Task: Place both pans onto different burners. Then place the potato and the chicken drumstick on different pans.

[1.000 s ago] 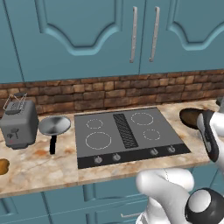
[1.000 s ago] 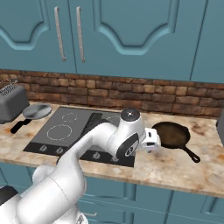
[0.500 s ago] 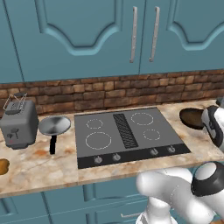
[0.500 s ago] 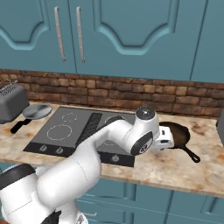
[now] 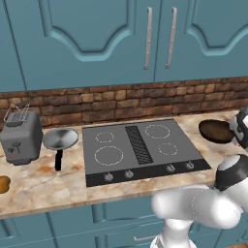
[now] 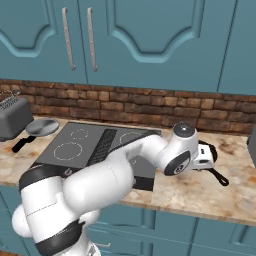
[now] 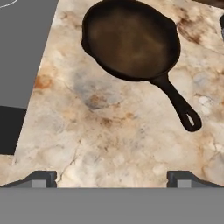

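You have the claw (image 7: 111, 177) wide open and empty, above the marble bench (image 7: 109, 131) just to the right of the cooktop (image 5: 143, 150). In the hand view its two dark tips stand far apart at the bottom edge, and nothing is between them. The brown pan (image 7: 131, 39) lies on the bench beyond the tips, not touching them; its black handle (image 7: 177, 105) ends in a loop and points away from the cooktop. In the left base view you see this pan (image 5: 215, 131) at the right side of the cooktop, with the white wrist partly in front of it. The silver pan (image 5: 60, 139) sits on the bench at the left side of the cooktop, its handle toward the near edge, and it is just beside the toaster (image 5: 19, 138). A potato (image 5: 4, 184) lies at the near left of the bench. The burners (image 5: 109, 156) carry nothing.
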Robot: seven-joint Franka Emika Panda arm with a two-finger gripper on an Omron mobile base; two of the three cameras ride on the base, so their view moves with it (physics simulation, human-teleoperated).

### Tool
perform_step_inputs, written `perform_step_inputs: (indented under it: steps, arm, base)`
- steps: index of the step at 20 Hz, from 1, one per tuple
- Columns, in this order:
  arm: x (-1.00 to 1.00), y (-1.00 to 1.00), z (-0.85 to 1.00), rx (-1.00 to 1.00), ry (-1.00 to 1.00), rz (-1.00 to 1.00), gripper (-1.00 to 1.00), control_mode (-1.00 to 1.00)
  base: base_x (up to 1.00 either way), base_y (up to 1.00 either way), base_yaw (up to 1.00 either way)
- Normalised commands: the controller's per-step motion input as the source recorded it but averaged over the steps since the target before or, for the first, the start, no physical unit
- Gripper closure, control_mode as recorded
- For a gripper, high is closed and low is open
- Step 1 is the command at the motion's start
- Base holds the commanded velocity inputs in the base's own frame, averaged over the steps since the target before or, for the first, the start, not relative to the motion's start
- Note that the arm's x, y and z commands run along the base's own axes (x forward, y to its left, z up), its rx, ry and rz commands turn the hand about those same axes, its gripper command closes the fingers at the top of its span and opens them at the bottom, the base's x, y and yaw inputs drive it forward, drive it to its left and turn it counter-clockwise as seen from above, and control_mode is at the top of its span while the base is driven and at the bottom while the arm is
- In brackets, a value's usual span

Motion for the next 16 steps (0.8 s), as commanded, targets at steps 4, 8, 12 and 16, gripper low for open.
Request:
perform_step_inputs:
  steps: [4,8,12,16]
  arm:
    - [0.19,-0.42,-0.06,0.0,0.0,0.0,-1.0,-1.0]
    - [0.19,-0.39,-0.1,0.0,0.0,0.0,-1.0,-1.0]
    - [0.21,-0.36,-0.21,0.0,0.0,0.0,-1.0,-1.0]
    - [0.21,-0.35,-0.32,0.0,0.0,0.0,-1.0,-1.0]
  base:
    - [0.0,0.0,0.0]
    - [0.0,0.0,0.0]
    - [0.0,0.0,0.0]
    - [0.0,0.0,0.0]
